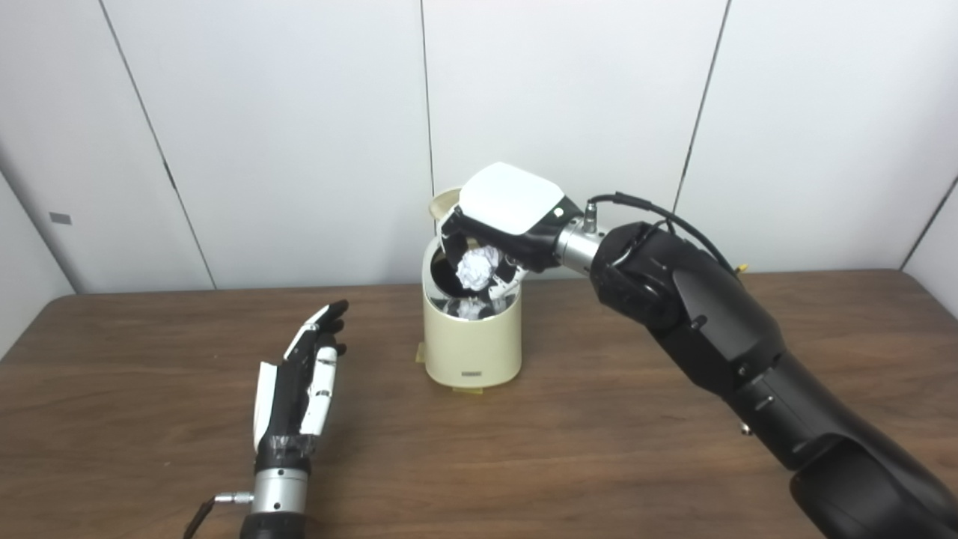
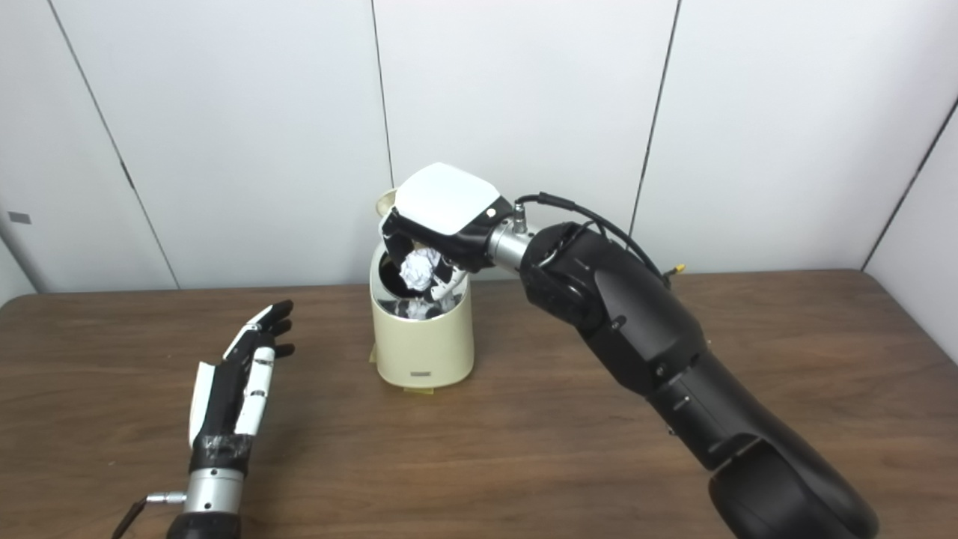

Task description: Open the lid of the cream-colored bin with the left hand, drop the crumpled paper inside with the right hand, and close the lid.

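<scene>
At frame centre we see the round cream-colored bin (image 1: 472,348) on the brown wooden worktop (image 1: 599,449), lid (image 1: 443,201) up. Our right hand (image 1: 503,224) grips the crumpled white paper ball (image 1: 477,269) over its mouth. Lower left, our left hand (image 1: 299,382) hangs empty, fingers extended.

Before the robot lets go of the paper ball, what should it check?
1. Lid of the round cream-colored bin is up: ok.
2. White crumpled paper ball is over the opening: ok.
3. Right hand is holding the ball: ok.
4. Left hand is open and away from the bin: ok.
5. Room left inside the bin: cannot tell.
6. Lid will stay up alone: cannot tell.
</scene>
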